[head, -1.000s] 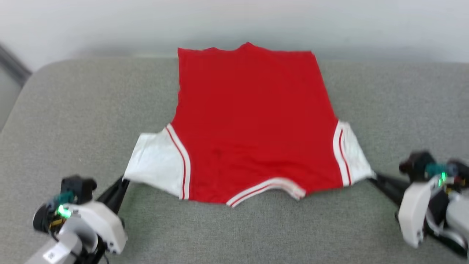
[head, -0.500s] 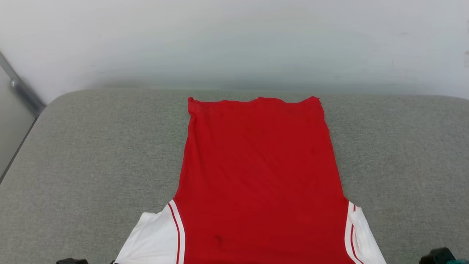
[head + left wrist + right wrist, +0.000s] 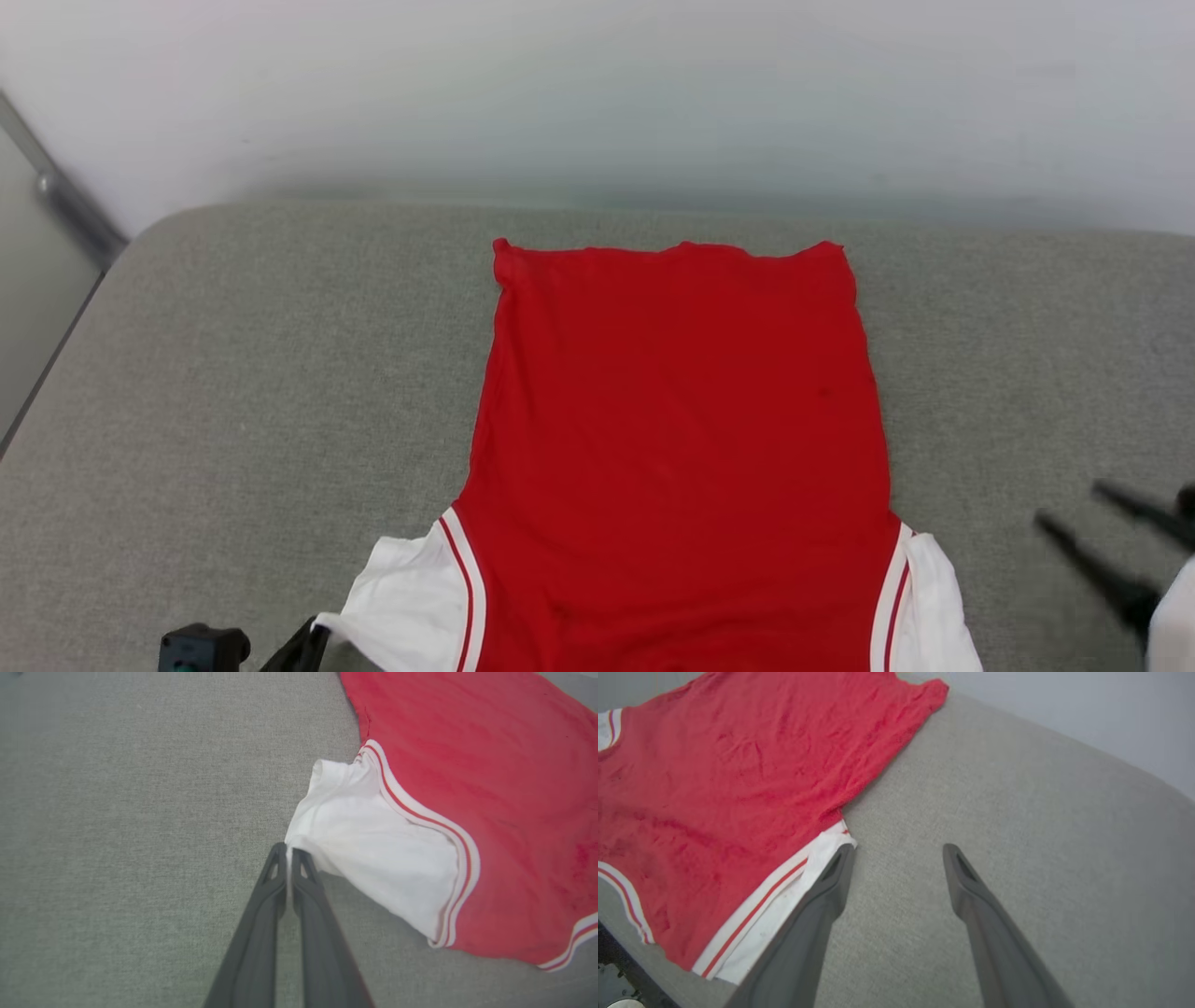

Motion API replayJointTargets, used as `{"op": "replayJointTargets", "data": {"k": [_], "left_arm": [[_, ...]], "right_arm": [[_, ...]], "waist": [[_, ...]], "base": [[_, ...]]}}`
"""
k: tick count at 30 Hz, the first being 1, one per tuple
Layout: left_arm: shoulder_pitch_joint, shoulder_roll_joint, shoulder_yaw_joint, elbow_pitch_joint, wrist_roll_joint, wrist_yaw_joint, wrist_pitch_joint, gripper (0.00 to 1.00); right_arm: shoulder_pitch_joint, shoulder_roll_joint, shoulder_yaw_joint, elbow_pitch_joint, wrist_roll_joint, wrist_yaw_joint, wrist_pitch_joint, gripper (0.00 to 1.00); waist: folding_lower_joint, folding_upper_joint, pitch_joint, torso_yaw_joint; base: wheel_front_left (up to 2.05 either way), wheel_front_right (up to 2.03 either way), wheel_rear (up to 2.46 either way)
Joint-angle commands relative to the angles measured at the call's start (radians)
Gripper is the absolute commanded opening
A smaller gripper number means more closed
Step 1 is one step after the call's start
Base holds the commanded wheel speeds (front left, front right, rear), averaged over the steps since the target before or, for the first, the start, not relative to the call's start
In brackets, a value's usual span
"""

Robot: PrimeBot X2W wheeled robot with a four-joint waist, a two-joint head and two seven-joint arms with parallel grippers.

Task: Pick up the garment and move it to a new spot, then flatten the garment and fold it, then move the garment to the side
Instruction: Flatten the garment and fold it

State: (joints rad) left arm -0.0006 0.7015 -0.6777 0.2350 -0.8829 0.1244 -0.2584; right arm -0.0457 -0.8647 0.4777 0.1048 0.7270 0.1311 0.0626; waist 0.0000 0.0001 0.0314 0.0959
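The garment [image 3: 681,420] is a red jersey with white sleeves and lies spread flat, plain side up, on the grey cushion [image 3: 233,373], hem at the far end. My left gripper [image 3: 313,630] sits at the lower left. In the left wrist view this left gripper [image 3: 288,848] is shut on the corner of the white left sleeve [image 3: 373,849]. My right gripper [image 3: 1071,502] stands open off the garment's right side. In the right wrist view the right gripper [image 3: 899,849] holds nothing, with one fingertip just over the white right sleeve's [image 3: 784,896] edge.
A pale wall [image 3: 597,93] rises behind the cushion's rounded far edge. At the far left, past the cushion's corner, runs a slanted grey rail [image 3: 65,205]. Bare grey fabric lies on both sides of the garment.
The right gripper has opened, let go of the right sleeve and drawn away to the right. The left gripper still pinches its sleeve. The head camera has tilted up.
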Motion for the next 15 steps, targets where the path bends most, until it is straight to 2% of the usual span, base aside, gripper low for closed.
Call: {"op": "replayJointTargets", "data": {"k": [1,4,7,11,15], "left_arm": [[-0.020,0.001,0.003,-0.020,0.013,0.010,-0.002,0.00],[-0.043,0.001,0.007,-0.061,0.032,0.026,-0.003,0.00],[-0.068,-0.002,0.012,-0.097,0.055,0.039,-0.004,0.00],[-0.116,-0.015,0.007,-0.141,0.092,0.046,-0.005,0.00],[-0.158,-0.044,0.007,-0.175,0.121,0.047,-0.006,0.00]], "right_arm": [[-0.041,-0.012,-0.065,-0.037,-0.018,-0.001,0.017,1.00],[-0.118,-0.028,-0.163,-0.109,-0.057,-0.001,0.076,1.00],[-0.243,-0.024,-0.235,-0.161,-0.031,-0.001,0.172,1.00],[-0.462,-0.031,-0.226,-0.176,-0.012,-0.001,0.331,1.00],[-0.700,-0.015,-0.161,-0.109,-0.020,-0.001,0.517,1.00]], "waist": [[0.0000,-0.0001,0.022,0.008],[0.0000,-0.0001,0.061,0.025],[0.0000,-0.0001,0.112,0.047],[0.0000,-0.0001,0.199,0.089],[0.0000,-0.0001,0.288,0.136]], "base": [[0.00,0.00,0.00],[0.00,0.00,0.00],[0.00,0.00,0.00],[0.00,0.00,0.00],[0.00,0.00,0.00]]}}
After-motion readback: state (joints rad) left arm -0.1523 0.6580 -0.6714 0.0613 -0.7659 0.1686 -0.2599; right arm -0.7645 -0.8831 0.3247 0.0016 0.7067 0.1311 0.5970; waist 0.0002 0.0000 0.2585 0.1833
